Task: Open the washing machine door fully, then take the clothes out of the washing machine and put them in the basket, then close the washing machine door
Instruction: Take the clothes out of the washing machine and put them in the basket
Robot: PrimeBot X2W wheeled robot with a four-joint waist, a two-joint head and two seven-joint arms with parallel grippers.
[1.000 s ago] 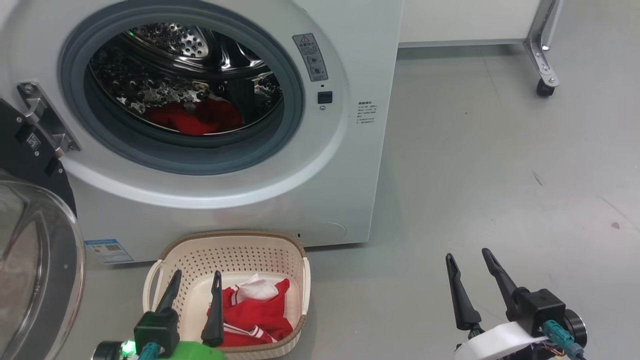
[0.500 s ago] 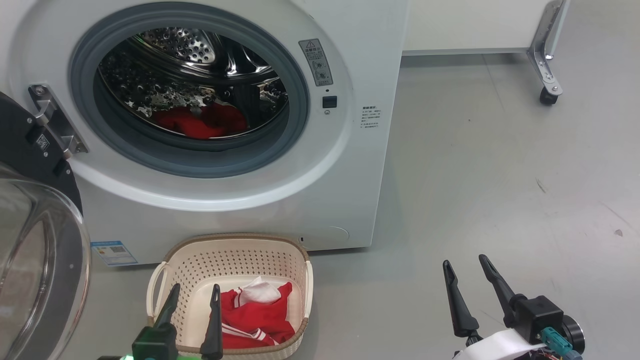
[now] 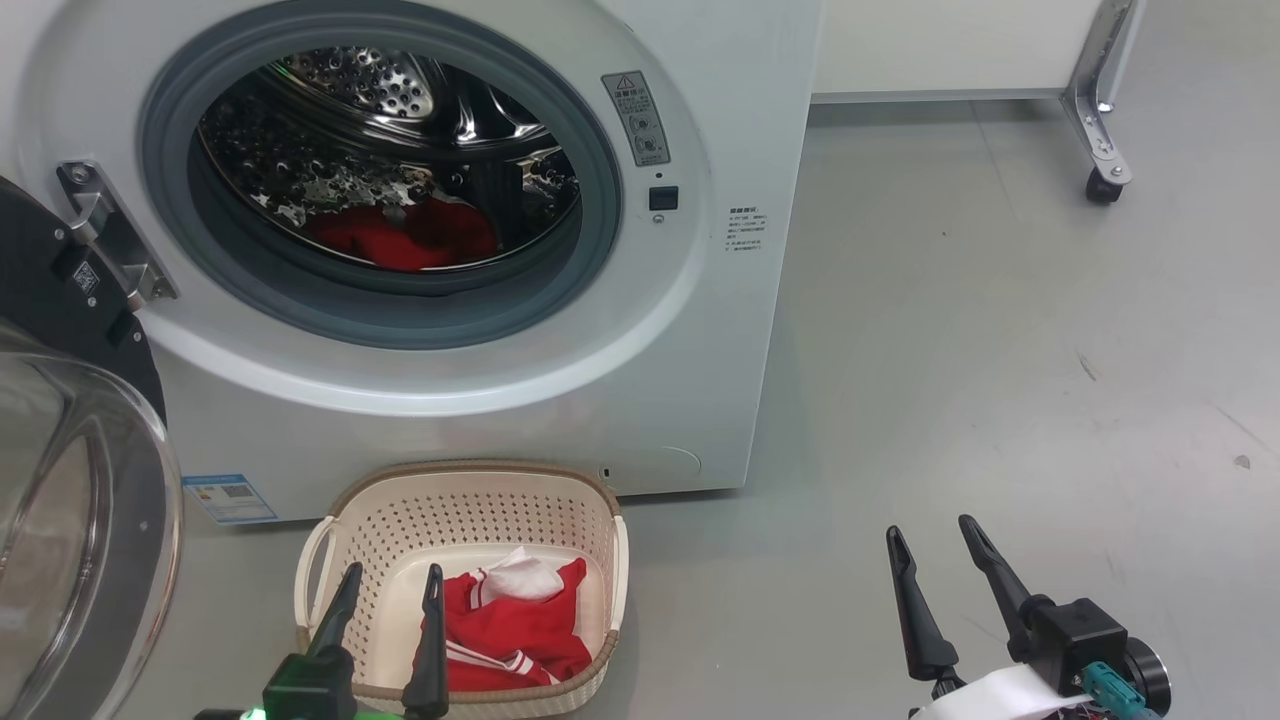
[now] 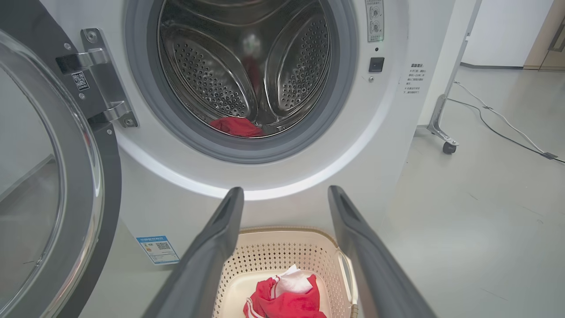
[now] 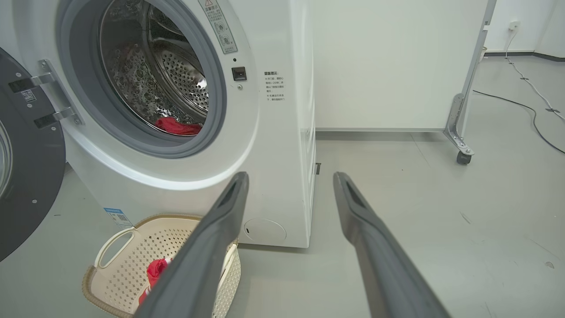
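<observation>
Left hand [image 3: 395, 570] and right hand [image 3: 930, 527] spread empty; left partly hides clothes [image 3: 520, 630] in basket [image 3: 470, 505].

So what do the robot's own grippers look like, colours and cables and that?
Both have two long, tapering dark fingers on a black block. The left gripper shows a green light at its base. The right gripper has a white wrist cover and a teal connector.

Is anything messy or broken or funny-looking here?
Nothing looks broken or spilled. The only unfinished bit: some red cloth lies inside the washing machine, while a red garment sits crumpled in the basket. The washing machine door hangs wide open at the left, and the floor has a few small scuffs.
</observation>
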